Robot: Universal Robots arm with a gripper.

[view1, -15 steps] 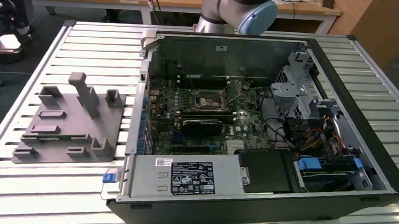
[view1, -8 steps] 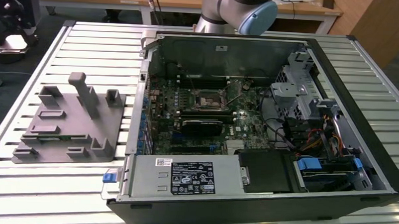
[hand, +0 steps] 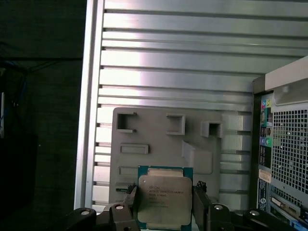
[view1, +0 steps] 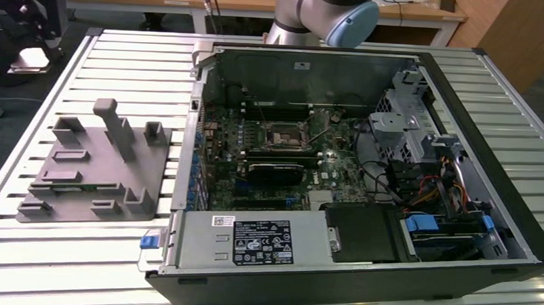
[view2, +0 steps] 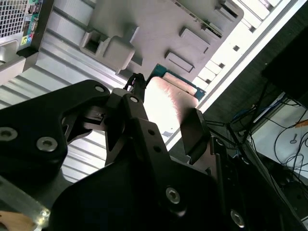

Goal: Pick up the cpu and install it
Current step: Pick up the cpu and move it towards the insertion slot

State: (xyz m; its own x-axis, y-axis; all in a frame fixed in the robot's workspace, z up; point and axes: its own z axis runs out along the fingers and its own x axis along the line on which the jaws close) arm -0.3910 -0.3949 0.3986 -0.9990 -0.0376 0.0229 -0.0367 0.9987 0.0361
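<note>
Cpu (hand: pixel 165 198), silver top up and green rim showing, lies between the two dark fingers (hand: pixel 199 199) of the hand (hand: pixel 165 192) in the first wrist view. The fingers press on two opposite edges, so the hand is closed down to the chip's width and has hold of it. The chip looms large against the grey tray (hand: pixel 159 125) behind it. I read that as the chip lifted clear of the tray and hanging above it, not resting in a slot, so the pick-up looks done.

The install is not. In the exterior view the socket (view1: pixel 282 132), near the middle of the motherboard (view1: pixel 220 140) inside the open computer case (view1: pixel 515 195), shows dark with no silver chip in it. There the tray lies on the slatted worktop (view1: pixel 121 59) at nine o'clock of the case, well apart from the socket. The arm (view1: pixel 322 12) rises at twelve o'clock.
</note>
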